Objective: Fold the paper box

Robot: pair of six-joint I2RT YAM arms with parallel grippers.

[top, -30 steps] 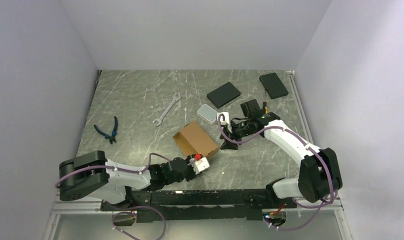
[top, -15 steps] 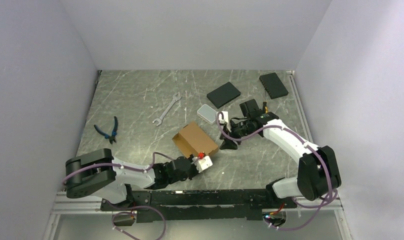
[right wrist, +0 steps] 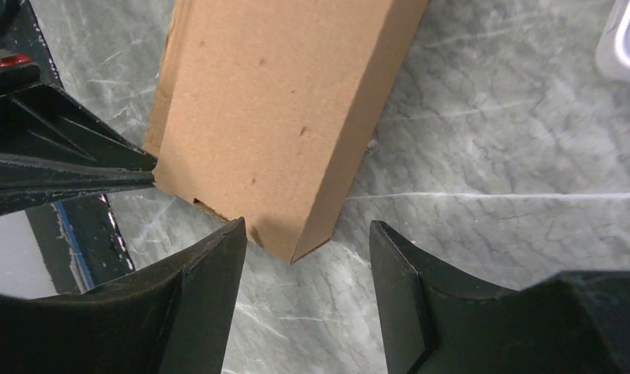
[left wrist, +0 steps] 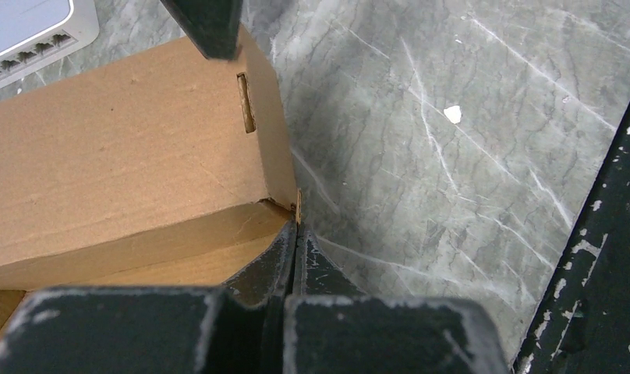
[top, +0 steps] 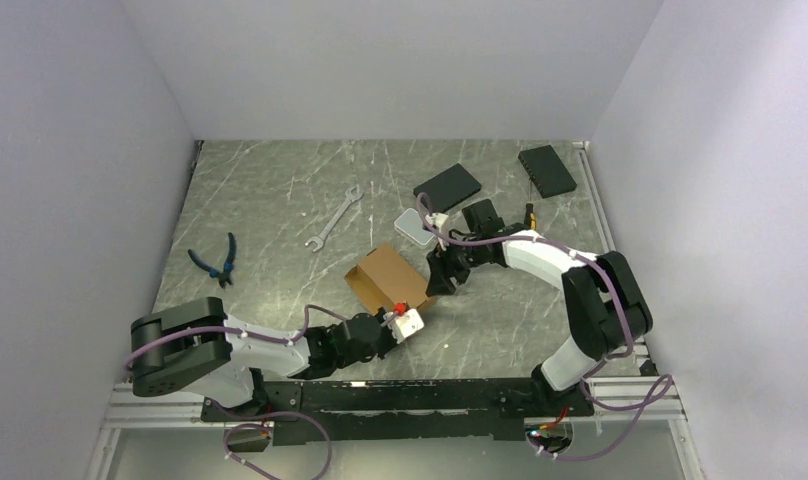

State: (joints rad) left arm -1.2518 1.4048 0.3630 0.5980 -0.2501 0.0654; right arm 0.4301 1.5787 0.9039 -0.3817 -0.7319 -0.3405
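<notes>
The paper box (top: 388,277) is a small brown carton lying mid-table, its open end facing left. My left gripper (top: 404,319) is at its near right corner. In the left wrist view the jaws (left wrist: 297,232) are shut on a thin cardboard edge at the corner of the box (left wrist: 125,164). My right gripper (top: 441,281) is open at the box's right end. In the right wrist view its open fingertips (right wrist: 306,227) straddle the box's near corner (right wrist: 281,117) without touching it. The left gripper's fingers (right wrist: 70,167) show at that view's left.
A white network switch lies just behind the box, close to the right arm. Two black slabs (top: 447,188) (top: 547,170) lie at the back right. A wrench (top: 334,216) and blue-handled pliers (top: 216,260) lie to the left.
My right gripper has moved left, up to the box's right end. My left gripper has shifted slightly and stays at the box's near corner.
</notes>
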